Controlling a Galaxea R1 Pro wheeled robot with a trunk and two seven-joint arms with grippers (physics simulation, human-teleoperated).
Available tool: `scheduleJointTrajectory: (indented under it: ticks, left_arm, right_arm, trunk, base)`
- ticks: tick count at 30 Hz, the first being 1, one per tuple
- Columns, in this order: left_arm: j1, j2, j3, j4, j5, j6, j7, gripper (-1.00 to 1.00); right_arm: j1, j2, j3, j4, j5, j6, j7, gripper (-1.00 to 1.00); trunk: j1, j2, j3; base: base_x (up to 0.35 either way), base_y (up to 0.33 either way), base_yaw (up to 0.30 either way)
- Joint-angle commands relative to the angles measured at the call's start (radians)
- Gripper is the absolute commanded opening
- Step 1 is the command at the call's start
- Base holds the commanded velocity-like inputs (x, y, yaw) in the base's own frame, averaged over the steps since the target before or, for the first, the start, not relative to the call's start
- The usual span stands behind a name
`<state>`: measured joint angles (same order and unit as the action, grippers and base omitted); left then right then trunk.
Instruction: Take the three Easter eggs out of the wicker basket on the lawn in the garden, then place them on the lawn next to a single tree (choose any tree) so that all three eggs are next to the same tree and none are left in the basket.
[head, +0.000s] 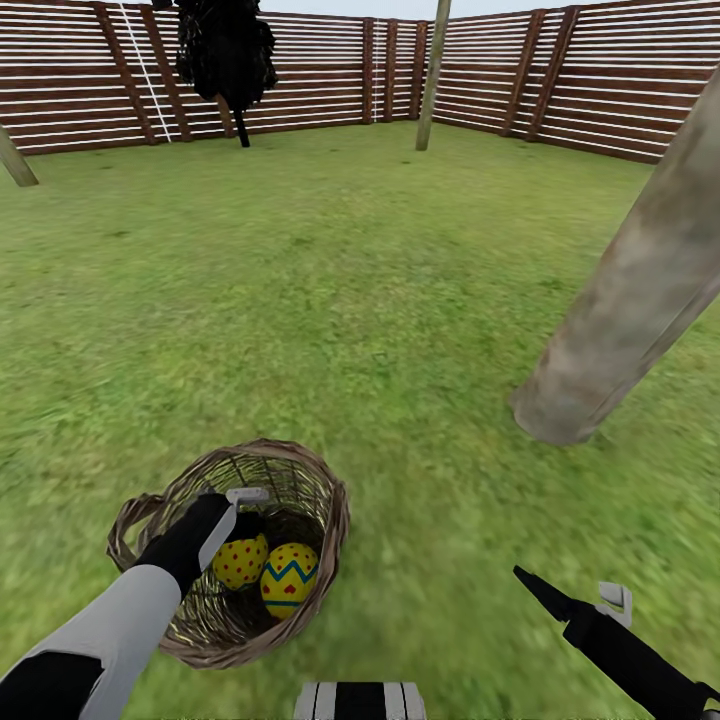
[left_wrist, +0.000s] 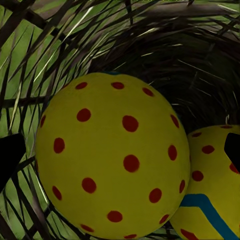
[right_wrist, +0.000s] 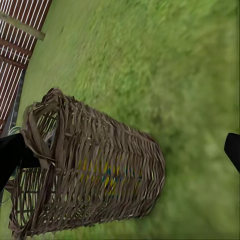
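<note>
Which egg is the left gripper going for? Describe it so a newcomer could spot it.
Find the wicker basket on the grass. Inside, two yellow eggs lie side by side. It's the red-dotted egg under the left gripper, without the other egg's blue zigzag.

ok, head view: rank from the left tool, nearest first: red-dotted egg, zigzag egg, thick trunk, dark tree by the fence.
1. Red-dotted egg: in the wicker basket, right at the left tool.
2. Zigzag egg: beside it in the basket, on its right.
3. Thick trunk: across the lawn, to the right.
4. Dark tree: far back at the fence.
</note>
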<state>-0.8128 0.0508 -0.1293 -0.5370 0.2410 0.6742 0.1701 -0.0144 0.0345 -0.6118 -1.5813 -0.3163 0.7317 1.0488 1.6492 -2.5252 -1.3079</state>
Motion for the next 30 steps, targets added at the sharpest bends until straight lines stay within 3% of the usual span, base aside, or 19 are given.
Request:
scheduleJointTrajectory:
  ticks: [1, 7, 12, 27, 30]
  left_arm:
    - [0.000, 0.001, -0.008, -0.001, 0.011, 0.003, 0.008, 1.00]
    - [0.000, 0.001, -0.008, -0.001, 0.011, 0.002, 0.008, 1.00]
    - [0.000, 0.001, -0.008, 0.000, 0.011, 0.002, 0.008, 1.00]
    - [0.000, 0.001, -0.008, 0.000, 0.010, 0.002, 0.008, 1.00]
    - [0.000, 0.001, -0.008, 0.000, 0.010, 0.002, 0.008, 1.00]
  right_arm:
    - [-0.001, 0.001, -0.002, 0.000, -0.003, 0.006, 0.002, 1.00]
    - [-0.001, 0.001, -0.002, 0.000, -0.003, 0.006, 0.002, 1.00]
    - [-0.001, 0.001, -0.002, 0.000, -0.003, 0.006, 0.002, 1.00]
    - [0.001, 0.001, -0.002, -0.002, -0.004, 0.005, 0.002, 1.00]
    - [0.001, 0.001, -0.002, -0.002, -0.004, 0.005, 0.002, 1.00]
  trunk:
    - [0.000, 0.000, -0.001]
    - [0.000, 0.000, -0.001]
    - [0.002, -0.001, -0.020]
    - [0.002, -0.001, -0.020]
    - [0.003, -0.002, -0.032]
  base:
    - [0.000, 0.000, 0.000]
    - [0.000, 0.000, 0.000]
    - [0.000, 0.000, 0.000]
    - [0.000, 0.000, 0.000]
    - [0.000, 0.000, 0.000]
